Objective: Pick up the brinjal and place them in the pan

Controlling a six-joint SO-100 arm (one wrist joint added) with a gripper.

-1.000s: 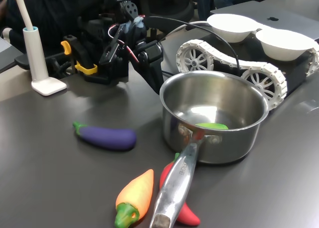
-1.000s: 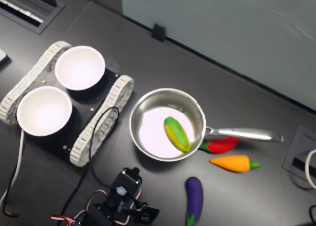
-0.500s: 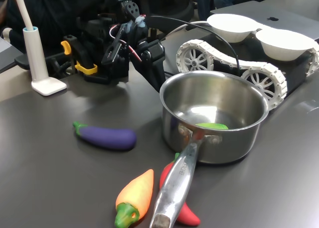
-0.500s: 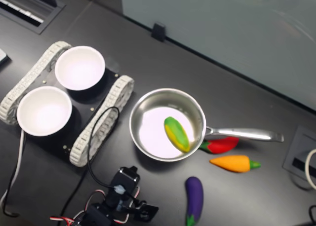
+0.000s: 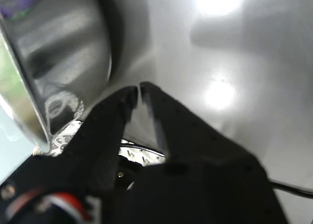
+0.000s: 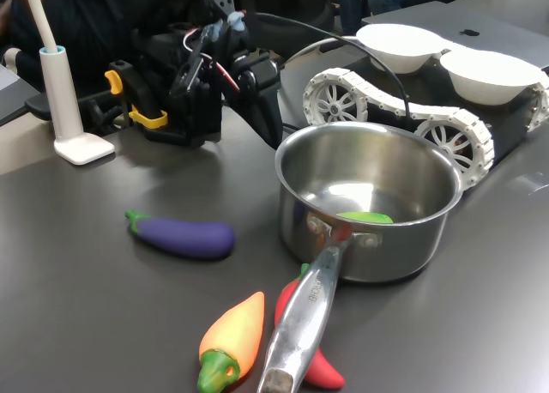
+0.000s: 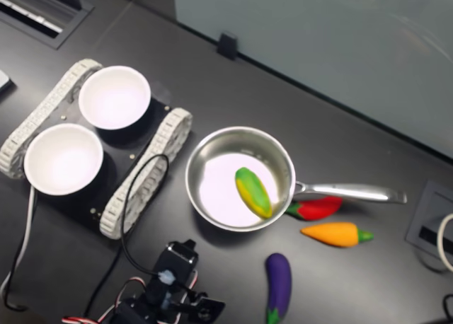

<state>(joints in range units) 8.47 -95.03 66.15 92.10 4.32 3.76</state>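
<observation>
Steel pan handle (image 6: 302, 323) sits nearest in the first exterior view, lying over a red chilli (image 6: 319, 367), w/ an orange-yellow pepper (image 6: 233, 337) just beside it on the first exterior view's left. Brinjal (image 6: 182, 235) is next back, flat on the dark tabletop (image 6: 94, 307), stem end toward the first exterior view's left, near the pan (image 6: 369, 200) but apart from it and untouched. Pan already holds a green-yellow veg (image 7: 253, 192), clearest in the second exterior view; no brinjal inside. Behind the pan is the arm, folded low by its base, w/ the gripper (image 5: 139, 94) pointing down just beside the pan's outer wall; in the wrist view the jaws are nearly together, only a thin slit btwn the tips, nothing held. Gripper is well apart from the brinjal. Farther back: a tracked rover (image 6: 403, 118) carrying two white bowls (image 6: 446, 58), and a white lamp stand (image 6: 73, 110) at the first exterior view's left. Progress, judged: approx nil for the brinjal; pick not yet started. Left to do: reach over to the brinjal, spread jaws, grasp, lift, carry over the rim, release in the pan.
</observation>
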